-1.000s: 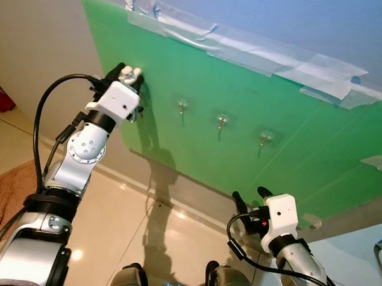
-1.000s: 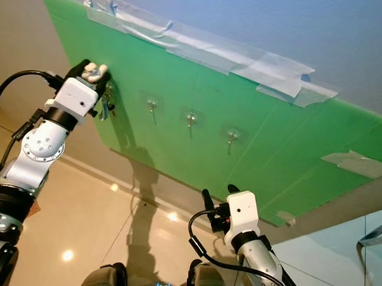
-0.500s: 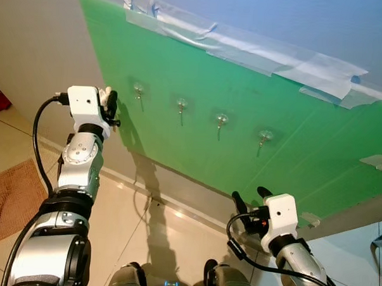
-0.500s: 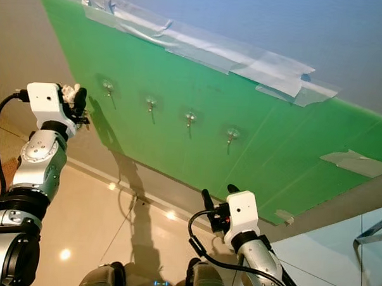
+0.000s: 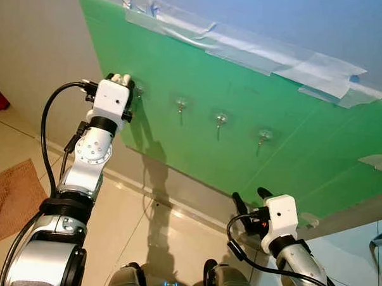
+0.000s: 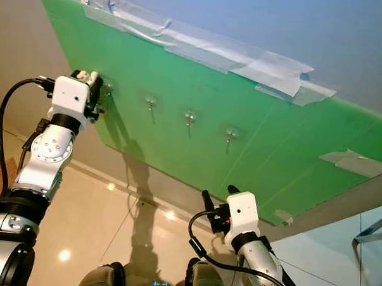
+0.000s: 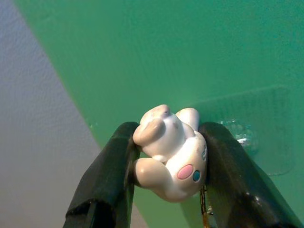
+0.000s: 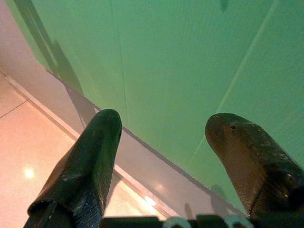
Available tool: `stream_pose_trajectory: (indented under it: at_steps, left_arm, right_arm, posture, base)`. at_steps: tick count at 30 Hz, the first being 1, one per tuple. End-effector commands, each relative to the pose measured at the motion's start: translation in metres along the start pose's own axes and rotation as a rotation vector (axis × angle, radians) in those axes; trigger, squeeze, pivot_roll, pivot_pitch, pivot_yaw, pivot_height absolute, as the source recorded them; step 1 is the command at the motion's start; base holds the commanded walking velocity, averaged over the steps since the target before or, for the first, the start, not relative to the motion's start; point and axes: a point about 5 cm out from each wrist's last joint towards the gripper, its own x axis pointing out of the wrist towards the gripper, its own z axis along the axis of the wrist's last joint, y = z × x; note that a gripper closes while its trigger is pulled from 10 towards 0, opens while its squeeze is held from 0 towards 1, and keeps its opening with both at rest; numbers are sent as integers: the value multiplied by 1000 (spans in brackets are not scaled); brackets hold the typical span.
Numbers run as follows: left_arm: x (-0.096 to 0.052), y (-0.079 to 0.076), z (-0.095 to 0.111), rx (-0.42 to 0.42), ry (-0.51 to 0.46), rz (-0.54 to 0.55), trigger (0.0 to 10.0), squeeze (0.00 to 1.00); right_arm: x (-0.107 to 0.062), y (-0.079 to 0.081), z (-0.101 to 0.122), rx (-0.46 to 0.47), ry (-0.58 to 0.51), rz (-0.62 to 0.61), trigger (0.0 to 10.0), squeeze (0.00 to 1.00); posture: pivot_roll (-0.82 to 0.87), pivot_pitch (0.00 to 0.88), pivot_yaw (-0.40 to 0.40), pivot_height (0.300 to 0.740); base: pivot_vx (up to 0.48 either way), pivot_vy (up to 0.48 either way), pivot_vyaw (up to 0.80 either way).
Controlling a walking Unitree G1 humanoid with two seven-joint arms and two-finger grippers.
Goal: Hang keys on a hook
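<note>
**Q:** Left wrist view first. What does it tell you about the keys?

**A:** The white figurine keychain (image 7: 168, 154) is pinched between the two black fingers (image 7: 107, 178) of the left gripper (image 7: 166, 166). A thin gold bit of chain hangs just under it; the keys themselves I cannot make out. Right behind the figurine sits a clear suction-cup hook (image 7: 240, 135) stuck to the green board (image 7: 190, 52).

**Q:** So is it on the hook yet?

**A:** Judging by the grip, no. The figurine is clamped in the jaws, and nothing shows a ring looped over the hook. From the head camera the left gripper (image 5: 122, 83) is raised against the board at the leftmost hook of four, leaving most of it in view. I would call this the final approach: carried to the right spot, not released.

**Q:** What remains?

**A:** Catching the ring on the hook's prong, letting go, and drawing the arm off without dragging the keys along. Whether the ring is lined up is hidden behind the gripper.

**Q:** And the other hooks?

**A:** Three more (image 5: 182, 105) (image 5: 222, 119) (image 5: 265, 136) run rightward along the board, all bare. Grey tape (image 5: 246, 50) holds the board's top edge to the wall.

**Q:** The right arm?

**A:** Idle and low, near the board's bottom edge. The right gripper (image 8: 161, 137) has its fingers spread, holding nothing.
</note>
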Motion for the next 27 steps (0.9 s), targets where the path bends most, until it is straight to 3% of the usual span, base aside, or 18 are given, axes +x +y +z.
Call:
stream_pose_trajectory:
  at_steps: [1, 10, 20, 27]
  left_arm:
    - [-2, -3, 5, 63, -47, -20, 0, 0]
    - [-10, -12, 15, 229, -133, -49, 0, 0]
    - [-13, -11, 18, 363, -173, -32, 0, 0]
    - [-15, -21, 26, 472, -254, -86, 0, 0]
  right_arm:
    - [-4, -1, -4, 9, 26, -6, 10000, 0]
    - [-5, 0, -6, 15, 29, -11, 10000, 0]
    - [-5, 1, -7, 21, 33, -8, 10000, 0]
    - [-6, 2, -7, 27, 36, -10, 10000, 0]
  posture:
    - [-193, 190, -23, 740]
    - [-196, 198, -18, 740]
    - [-194, 198, -17, 740]
    - [-193, 204, -18, 740]
  base:
    - [0, 0, 0]
    - [0, 0, 0]
    - [0, 0, 0]
    - [0, 0, 0]
